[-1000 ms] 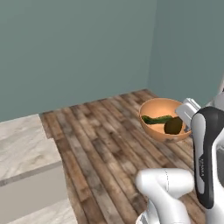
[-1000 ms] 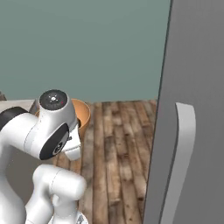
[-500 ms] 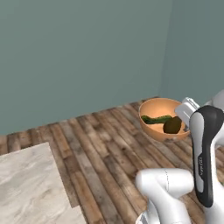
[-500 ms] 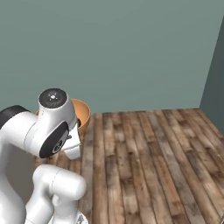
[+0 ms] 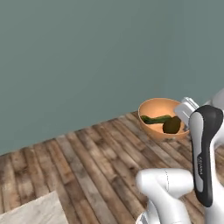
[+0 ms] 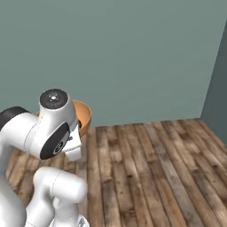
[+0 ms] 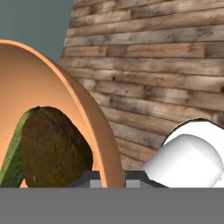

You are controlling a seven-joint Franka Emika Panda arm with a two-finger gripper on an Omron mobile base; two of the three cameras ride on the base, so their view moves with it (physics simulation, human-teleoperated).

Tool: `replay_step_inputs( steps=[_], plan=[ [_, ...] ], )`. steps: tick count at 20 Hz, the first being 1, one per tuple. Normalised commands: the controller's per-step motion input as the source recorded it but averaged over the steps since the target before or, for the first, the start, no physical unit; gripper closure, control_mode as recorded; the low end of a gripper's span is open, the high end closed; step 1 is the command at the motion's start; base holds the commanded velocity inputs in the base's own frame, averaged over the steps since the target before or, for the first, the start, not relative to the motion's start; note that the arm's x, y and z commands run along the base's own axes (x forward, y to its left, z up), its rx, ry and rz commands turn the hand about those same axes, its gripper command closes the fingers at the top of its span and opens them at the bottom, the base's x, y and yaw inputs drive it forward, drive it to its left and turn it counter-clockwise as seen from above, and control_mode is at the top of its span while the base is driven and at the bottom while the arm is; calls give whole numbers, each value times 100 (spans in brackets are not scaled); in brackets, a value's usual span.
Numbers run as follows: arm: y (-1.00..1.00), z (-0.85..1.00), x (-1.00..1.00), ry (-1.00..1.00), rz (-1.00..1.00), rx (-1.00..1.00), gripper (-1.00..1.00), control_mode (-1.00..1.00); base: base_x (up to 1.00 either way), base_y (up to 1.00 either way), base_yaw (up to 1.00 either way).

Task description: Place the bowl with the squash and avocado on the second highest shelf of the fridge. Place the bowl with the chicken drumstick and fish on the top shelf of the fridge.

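Orange-tan bowl (image 5: 161, 114) carried in the air above the wood-plank floor (image 5: 87, 162), just left of the gripper in the left base view; rim roughly level, presumably so the squash (image 5: 155, 119) and avocado (image 5: 171, 125) stay inside, lying side by side. Tool (image 7: 111, 178) clamped on the bowl's wall, one tip inside, one outside — a rim pinch, judged chosen for a deep bowl. Teal wall (image 6: 119, 53) ahead. Judged: bowl in transit, shelf placement not yet begun.
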Motion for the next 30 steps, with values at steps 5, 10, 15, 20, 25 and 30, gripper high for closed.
replay_step_inputs(
  steps=[5,10,15,20,25,30],
  plan=[
    [0,0,0,0,0,0,100,100,85,-3,-53],
    [0,0,0,0,0,0,100,100,48,0,-70],
    [0,0,0,0,0,0,100,100,46,-10,-70],
    [0,0,0,0,0,0,100,100,76,-34,-55],
    [0,0,0,0,0,0,100,100,92,-48,-46],
    [0,0,0,0,0,0,100,100,42,-84,-53]
  ],
)
